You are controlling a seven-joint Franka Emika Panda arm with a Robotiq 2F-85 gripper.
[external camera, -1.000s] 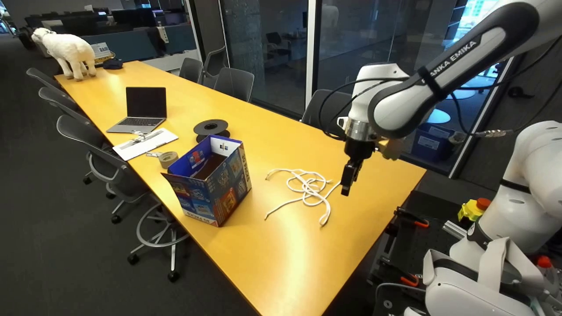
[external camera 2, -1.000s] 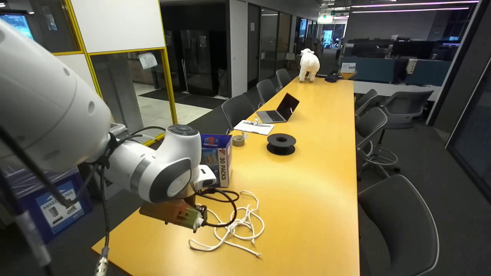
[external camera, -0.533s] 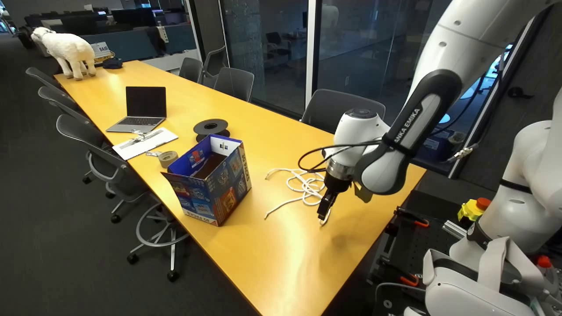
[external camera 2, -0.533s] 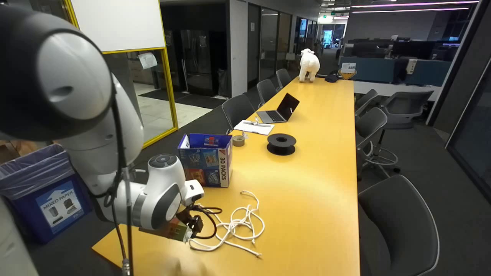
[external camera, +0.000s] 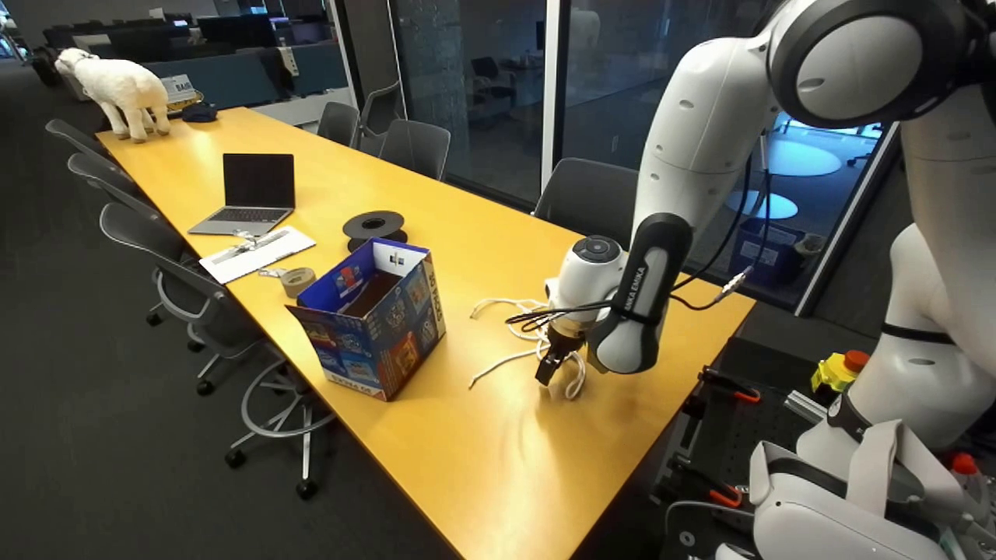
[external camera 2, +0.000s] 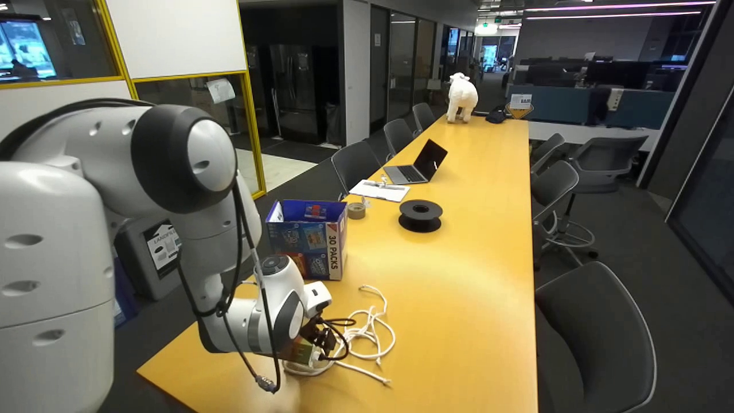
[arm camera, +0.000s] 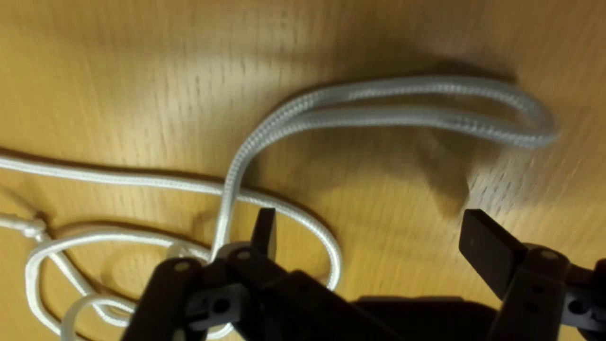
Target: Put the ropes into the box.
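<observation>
While the ropes [arm camera: 233,184] lie in a loose tangle on the counter [external camera: 498,459], toward its short end by the arm [external camera: 692,148], the claw [arm camera: 369,222] hangs low over one side of them. Its fingers [arm camera: 492,253] are spread wide, free of any grip. In the wrist view, the gap between them shows bare counter and a curve of rope; whether either finger touches a strand, I cannot tell. A doubled loop, partly blurred, reaches beyond the fingertips. Well apart from the claw, the box [external camera: 405,334] stands upright near the same long edge as the tape [external camera: 299,281] and laptop [external camera: 259,179]; the spool [external camera: 374,225] sits farther in from that edge.
</observation>
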